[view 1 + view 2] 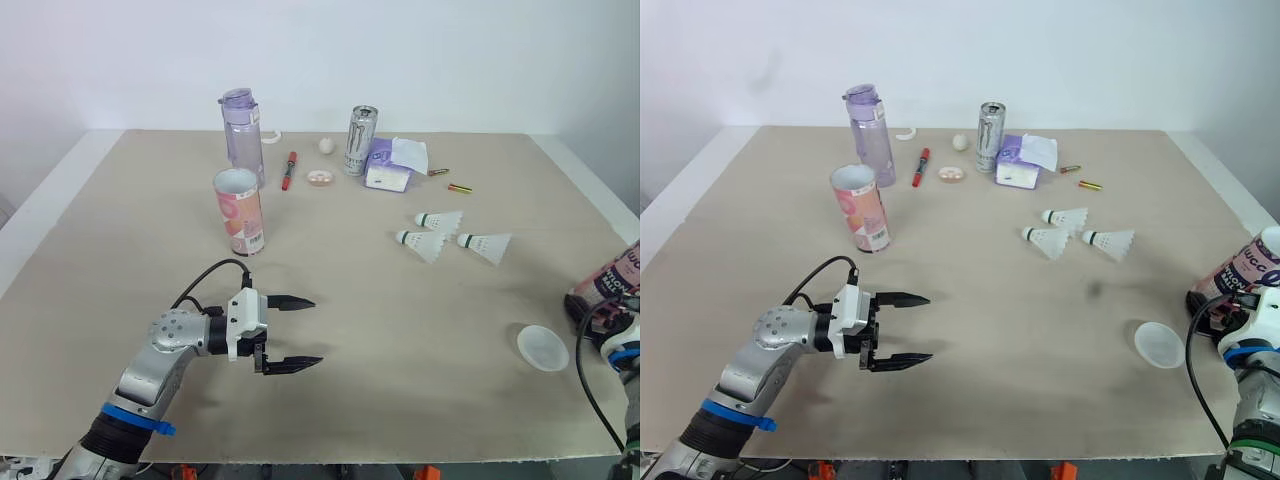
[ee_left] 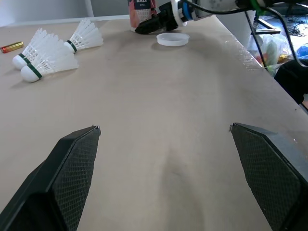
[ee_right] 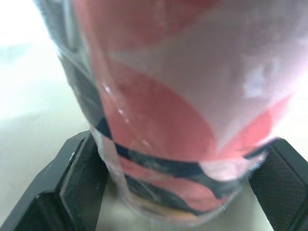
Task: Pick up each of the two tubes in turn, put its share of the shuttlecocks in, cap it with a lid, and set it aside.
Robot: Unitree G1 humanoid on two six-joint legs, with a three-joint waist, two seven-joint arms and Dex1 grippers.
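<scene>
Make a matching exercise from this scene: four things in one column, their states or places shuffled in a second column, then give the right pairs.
Things:
1. left gripper
2. right gripper
3. lid
4. shuttlecocks

States or places:
A. lying on their sides in a cluster
B. closed on a tube
C. open, over a bare part of the table
D. flat on the table, near the right gripper

Pairs: 1-C, 2-B, 3-D, 4-A
</scene>
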